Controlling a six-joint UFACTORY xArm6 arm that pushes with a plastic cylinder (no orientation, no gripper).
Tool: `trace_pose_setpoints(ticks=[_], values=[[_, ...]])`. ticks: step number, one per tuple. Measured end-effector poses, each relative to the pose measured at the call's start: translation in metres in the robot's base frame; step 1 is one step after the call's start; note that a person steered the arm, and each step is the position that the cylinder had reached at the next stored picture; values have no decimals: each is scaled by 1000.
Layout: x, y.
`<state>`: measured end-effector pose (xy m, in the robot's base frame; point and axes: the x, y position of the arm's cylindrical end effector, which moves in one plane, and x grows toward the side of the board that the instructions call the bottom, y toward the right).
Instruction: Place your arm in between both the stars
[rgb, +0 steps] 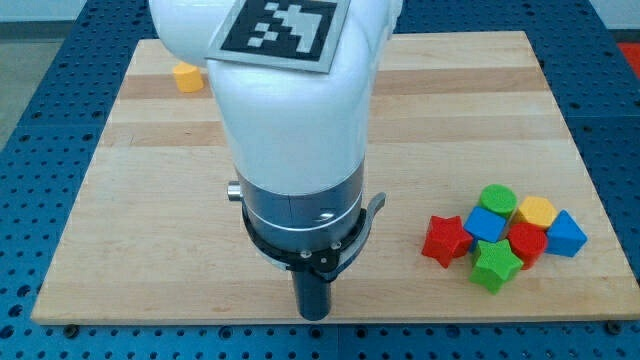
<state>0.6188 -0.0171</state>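
Observation:
A red star (445, 240) and a green star (495, 266) lie at the view's lower right, at the left and bottom of a tight cluster of blocks. The stars sit close together, with the green star to the lower right of the red one. My tip (315, 316) is at the board's bottom edge, well to the left of the red star, touching no block. The arm's white body (290, 110) fills the middle of the view.
The cluster also holds a green cylinder (497, 200), a blue cube (487, 225), a yellow block (536, 212), a red cylinder and a blue block (566, 235). An orange block (187, 77) sits at the top left. The wooden board (150, 200) lies on a blue perforated base.

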Motion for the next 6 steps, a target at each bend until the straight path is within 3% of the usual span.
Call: trace_pose_setpoints(ticks=[5,6], values=[[-1,127],[-1,128]])
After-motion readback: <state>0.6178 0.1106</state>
